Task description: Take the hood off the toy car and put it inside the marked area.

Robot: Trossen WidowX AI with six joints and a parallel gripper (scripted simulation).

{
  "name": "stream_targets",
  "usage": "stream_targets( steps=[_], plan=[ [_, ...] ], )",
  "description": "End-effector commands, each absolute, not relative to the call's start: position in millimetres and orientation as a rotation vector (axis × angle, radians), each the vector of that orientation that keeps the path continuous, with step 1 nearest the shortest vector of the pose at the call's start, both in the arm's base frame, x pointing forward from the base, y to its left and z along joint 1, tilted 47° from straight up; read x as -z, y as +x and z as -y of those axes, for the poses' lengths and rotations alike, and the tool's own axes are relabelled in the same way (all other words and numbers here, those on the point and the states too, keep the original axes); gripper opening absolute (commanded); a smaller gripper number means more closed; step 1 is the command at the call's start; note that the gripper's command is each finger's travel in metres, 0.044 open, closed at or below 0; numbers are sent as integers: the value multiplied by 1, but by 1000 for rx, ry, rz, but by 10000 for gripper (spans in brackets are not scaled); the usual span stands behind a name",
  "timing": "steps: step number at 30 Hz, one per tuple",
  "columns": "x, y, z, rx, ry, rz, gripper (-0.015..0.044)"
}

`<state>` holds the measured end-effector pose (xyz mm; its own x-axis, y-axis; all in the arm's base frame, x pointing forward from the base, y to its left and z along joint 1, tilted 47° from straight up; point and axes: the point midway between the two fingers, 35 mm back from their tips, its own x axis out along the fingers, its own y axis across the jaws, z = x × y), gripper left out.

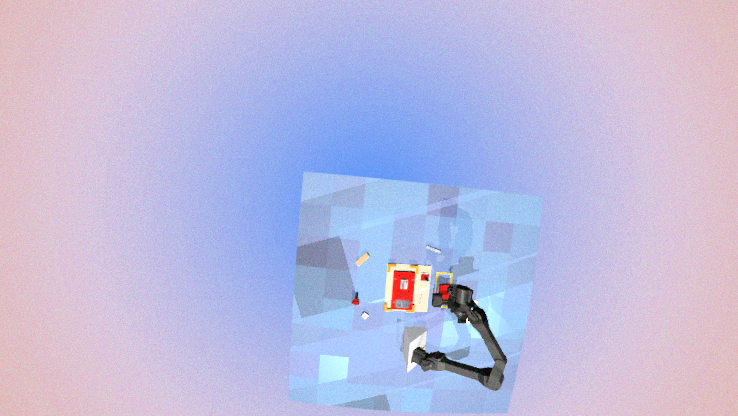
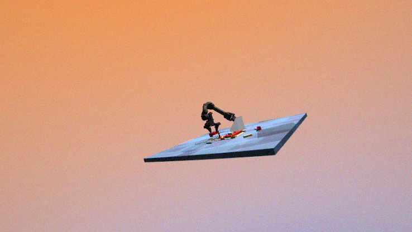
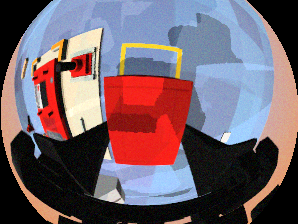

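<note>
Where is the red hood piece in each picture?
Top: the red hood is right of the toy car, in the gripper.
Exterior: a small red bit under the gripper, left of the car.
Wrist: big, in the middle.
Shared landmark: the yellow marked area beside it.

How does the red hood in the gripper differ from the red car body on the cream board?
The hood is held between the fingers of the gripper, over the yellow-outlined area; the car body lies on the cream board. The hood is the smaller piece; the car body is longer and carries grey and white details. Both are red.
</note>
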<state>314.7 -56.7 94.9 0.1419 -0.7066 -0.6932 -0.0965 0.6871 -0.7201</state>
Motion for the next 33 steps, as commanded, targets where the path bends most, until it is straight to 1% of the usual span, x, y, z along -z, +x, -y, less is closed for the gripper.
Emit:
stream_targets(
  steps=[1, 33],
  plan=[
    [-93, 315, 59, 503, -740, -1381, 0],
    [-79, 316, 76, 507, -744, -1380, 0]
  ],
)
